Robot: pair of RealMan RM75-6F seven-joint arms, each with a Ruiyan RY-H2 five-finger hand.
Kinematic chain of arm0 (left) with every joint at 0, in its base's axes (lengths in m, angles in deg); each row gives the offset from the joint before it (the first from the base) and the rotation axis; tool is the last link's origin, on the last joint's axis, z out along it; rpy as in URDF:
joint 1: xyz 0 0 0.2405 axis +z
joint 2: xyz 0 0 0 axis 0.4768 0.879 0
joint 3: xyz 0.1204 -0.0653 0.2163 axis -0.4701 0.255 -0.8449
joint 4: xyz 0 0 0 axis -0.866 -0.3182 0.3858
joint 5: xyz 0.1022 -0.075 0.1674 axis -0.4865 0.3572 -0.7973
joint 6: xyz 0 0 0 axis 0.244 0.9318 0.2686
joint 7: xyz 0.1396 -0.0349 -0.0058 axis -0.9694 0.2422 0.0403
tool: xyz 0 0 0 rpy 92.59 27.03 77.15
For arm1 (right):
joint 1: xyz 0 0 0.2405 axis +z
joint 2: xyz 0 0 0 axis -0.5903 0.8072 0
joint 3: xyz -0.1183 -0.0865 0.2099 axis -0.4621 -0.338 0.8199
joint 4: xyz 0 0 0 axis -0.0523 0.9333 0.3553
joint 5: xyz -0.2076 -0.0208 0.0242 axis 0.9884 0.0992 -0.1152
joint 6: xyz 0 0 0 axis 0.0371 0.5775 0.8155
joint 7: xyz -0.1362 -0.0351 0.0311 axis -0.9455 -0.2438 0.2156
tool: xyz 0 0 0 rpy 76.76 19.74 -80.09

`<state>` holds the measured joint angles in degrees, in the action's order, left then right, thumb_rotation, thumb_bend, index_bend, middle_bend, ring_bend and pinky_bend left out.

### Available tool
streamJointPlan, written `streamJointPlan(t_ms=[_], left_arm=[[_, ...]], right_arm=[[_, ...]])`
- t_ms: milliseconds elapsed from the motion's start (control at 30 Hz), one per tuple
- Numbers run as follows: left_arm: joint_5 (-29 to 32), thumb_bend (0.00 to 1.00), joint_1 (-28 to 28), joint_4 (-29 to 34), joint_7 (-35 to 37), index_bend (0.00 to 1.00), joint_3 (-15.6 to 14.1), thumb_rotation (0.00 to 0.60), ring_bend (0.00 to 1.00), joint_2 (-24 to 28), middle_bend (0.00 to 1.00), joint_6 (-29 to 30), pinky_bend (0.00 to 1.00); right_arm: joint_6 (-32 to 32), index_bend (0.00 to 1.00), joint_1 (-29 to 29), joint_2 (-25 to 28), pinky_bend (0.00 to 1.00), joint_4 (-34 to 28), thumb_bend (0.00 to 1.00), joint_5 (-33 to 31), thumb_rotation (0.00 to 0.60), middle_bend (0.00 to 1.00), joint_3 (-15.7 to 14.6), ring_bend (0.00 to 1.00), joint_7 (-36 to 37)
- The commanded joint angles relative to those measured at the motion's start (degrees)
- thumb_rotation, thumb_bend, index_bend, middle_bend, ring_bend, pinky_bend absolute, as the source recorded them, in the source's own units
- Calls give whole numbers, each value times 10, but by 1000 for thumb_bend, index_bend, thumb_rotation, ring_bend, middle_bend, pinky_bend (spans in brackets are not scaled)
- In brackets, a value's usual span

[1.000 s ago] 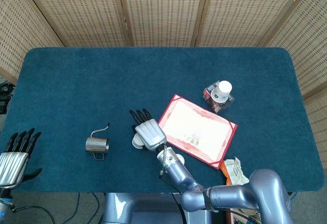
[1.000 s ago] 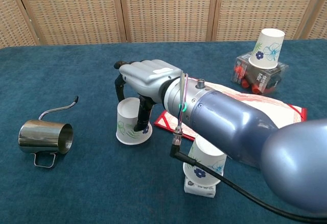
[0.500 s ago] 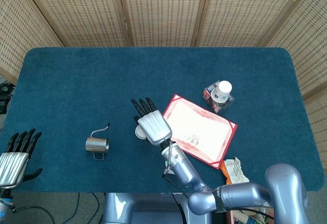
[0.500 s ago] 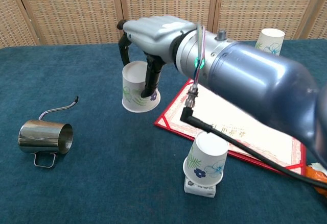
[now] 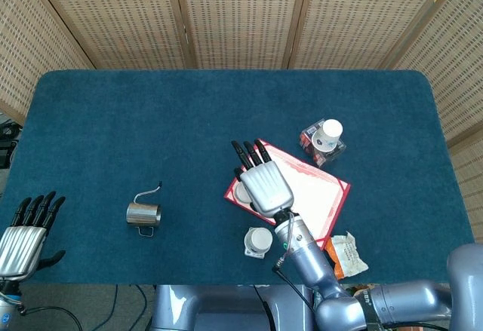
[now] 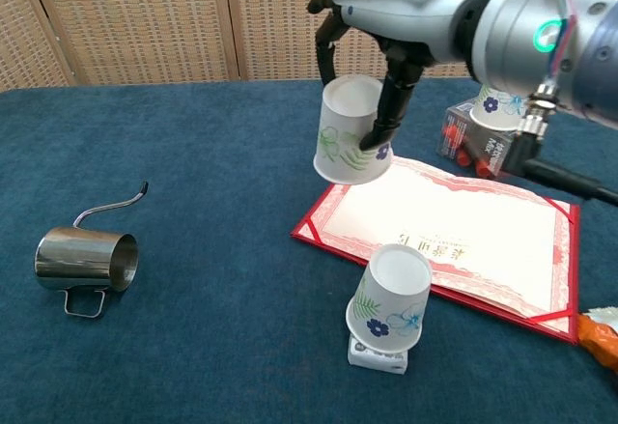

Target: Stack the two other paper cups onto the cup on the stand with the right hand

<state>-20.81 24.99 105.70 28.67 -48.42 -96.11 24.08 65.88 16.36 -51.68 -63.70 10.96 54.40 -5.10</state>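
The right hand (image 6: 386, 18) grips an upside-down cup (image 6: 351, 131) in the air over the certificate (image 6: 454, 236). Nearer, another cup (image 6: 390, 299) sits upturned on the stand (image 6: 377, 354); the third cup (image 6: 503, 79) tops a box (image 6: 488, 144). The left hand (image 5: 26, 229) hangs at the table (image 5: 113, 120) edge, fingers spread, holding nothing.

From the head view my right hand (image 5: 264, 186) covers only part of the cup it holds (image 5: 243, 193); I see a good part of it. My left hand (image 5: 24, 229) is cut off by the frame edge. In the chest view, the far cup (image 6: 494, 105) sits mostly behind my forearm.
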Motion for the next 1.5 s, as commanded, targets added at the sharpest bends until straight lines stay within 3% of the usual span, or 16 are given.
streamJointPlan(t_ms=[33, 400, 700, 1500], left_arm=[[0, 185, 0, 0, -1, 0, 0, 600, 0, 0, 0, 0, 0], [-1, 184, 0, 0, -3, 0, 0, 600, 0, -1, 0, 0, 0], [-8, 185, 1, 1, -1, 0, -3, 600, 0, 0, 0, 4, 0], [-10, 185, 0, 3, -7, 0, -3, 600, 0, -2, 0, 3, 0]], right_arm=[[9, 503, -11, 12, 0, -17, 100, 11, 600, 52, -15, 0, 6], [39, 510, -42, 30, 0, -114, 100, 60, 600, 52, -69, 0, 20], [61, 512, -62, 23, 0, -126, 101, 78, 600, 52, -103, 0, 13], [68, 518, -88, 31, 0, -144, 100, 91, 600, 52, -132, 0, 2]])
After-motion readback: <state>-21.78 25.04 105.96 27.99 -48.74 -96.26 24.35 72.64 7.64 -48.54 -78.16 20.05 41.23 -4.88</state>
